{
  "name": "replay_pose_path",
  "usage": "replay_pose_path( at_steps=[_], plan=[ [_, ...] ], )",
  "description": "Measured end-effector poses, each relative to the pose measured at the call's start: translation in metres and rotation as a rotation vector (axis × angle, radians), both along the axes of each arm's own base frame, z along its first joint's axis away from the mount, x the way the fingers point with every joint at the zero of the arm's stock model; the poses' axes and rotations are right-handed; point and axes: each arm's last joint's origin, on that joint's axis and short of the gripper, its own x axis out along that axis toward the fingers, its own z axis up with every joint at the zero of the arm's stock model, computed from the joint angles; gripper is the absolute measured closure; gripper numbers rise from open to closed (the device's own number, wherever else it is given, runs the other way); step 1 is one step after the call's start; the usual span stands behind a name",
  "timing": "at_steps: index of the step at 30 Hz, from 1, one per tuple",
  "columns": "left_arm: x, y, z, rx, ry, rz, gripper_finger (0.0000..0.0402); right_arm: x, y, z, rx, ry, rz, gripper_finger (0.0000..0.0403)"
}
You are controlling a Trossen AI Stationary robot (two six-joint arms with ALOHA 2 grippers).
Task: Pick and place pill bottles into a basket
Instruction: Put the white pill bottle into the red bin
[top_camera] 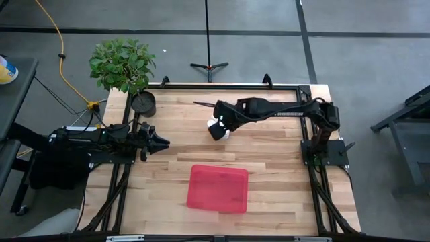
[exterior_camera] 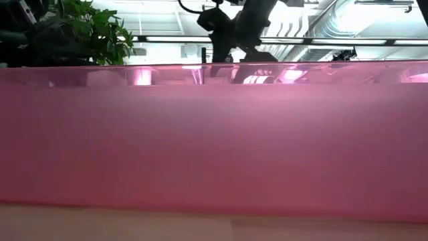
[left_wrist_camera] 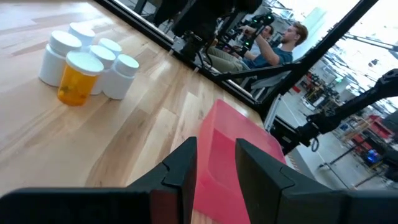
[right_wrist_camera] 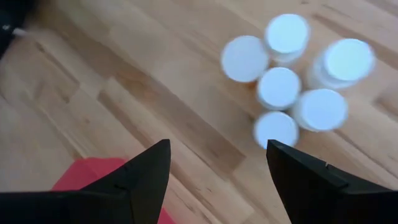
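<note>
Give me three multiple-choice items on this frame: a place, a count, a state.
1. The red tray lies:
A. at the table's near middle
B. beside the plant pot
C. under the left arm

2. White caps in the pill bottles cluster:
A. three
B. six
C. nine

3. The right end effector is:
A. shut on a bottle
B. open above the table
C. inside the tray

Key: 1 A, the high view shows it there. 2 B, the right wrist view shows six caps. 3 B, its fingers spread wide with nothing between.

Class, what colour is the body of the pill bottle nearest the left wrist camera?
Orange, under a white cap: the pill bottle, shown best in the left wrist view.
</note>
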Motion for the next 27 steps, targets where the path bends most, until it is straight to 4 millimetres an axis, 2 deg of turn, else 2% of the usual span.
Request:
replay_pose_path(
  at_steps=[9,16,27],
  plan=[
    [0.0,0.0,0.0,-0.001,0.001,-0.006,0.0257,0.008,-0.001,-0.022,0.032,0.062,-0.004,0.0147],
    [0.0,0.0,0.0,-0.001,0.001,-0.006,0.0257,0.007,-0.001,-0.024,0.017,0.089,0.008,0.0138],
    [0.0,0.0,0.0,-0.002,0.002,-0.017,0.0257,0.006,-0.002,-0.027,0.005,0.116,0.051,0.0098]
  ],
)
